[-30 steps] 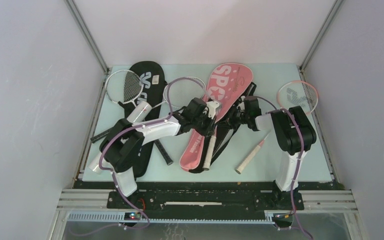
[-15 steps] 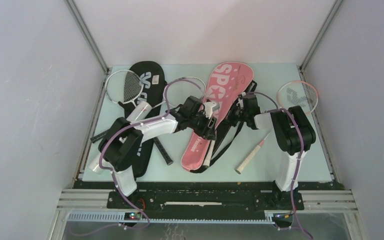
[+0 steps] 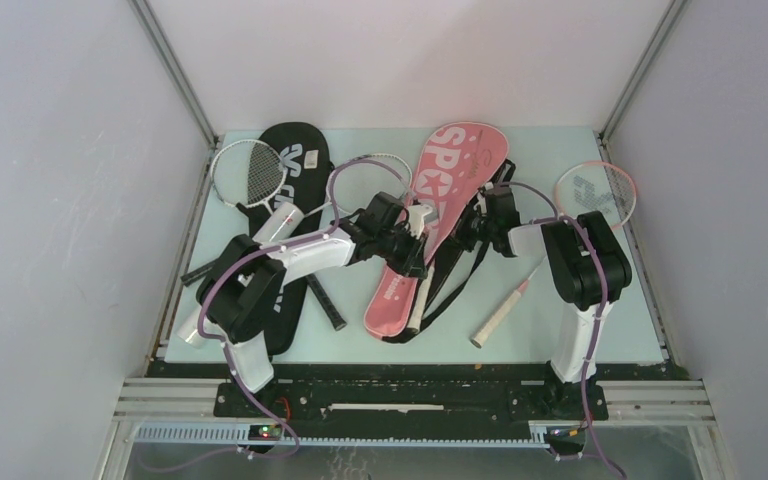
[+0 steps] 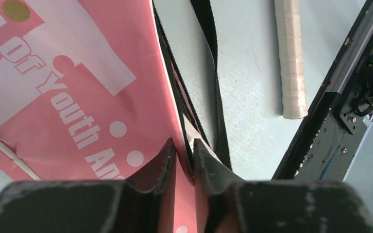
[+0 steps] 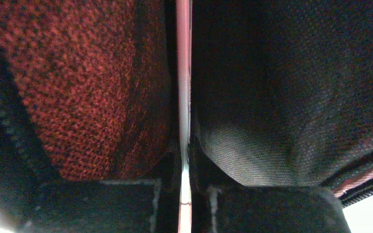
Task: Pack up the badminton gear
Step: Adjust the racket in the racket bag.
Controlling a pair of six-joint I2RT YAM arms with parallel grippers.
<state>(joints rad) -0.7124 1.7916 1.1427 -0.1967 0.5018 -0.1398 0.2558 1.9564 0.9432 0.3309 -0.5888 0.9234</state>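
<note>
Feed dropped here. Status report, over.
Left gripper pinching pink cover at its edge. Right gripper clamped on a racket shaft. Black strap trailing right beside the left pinch.

Racket shaft within right tool

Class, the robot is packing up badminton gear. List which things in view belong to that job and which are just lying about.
Part of the job: pink cover, strap, black cover, white racket, second white racket, pink racket, tube.
Not part of it: table, base rail.
</note>
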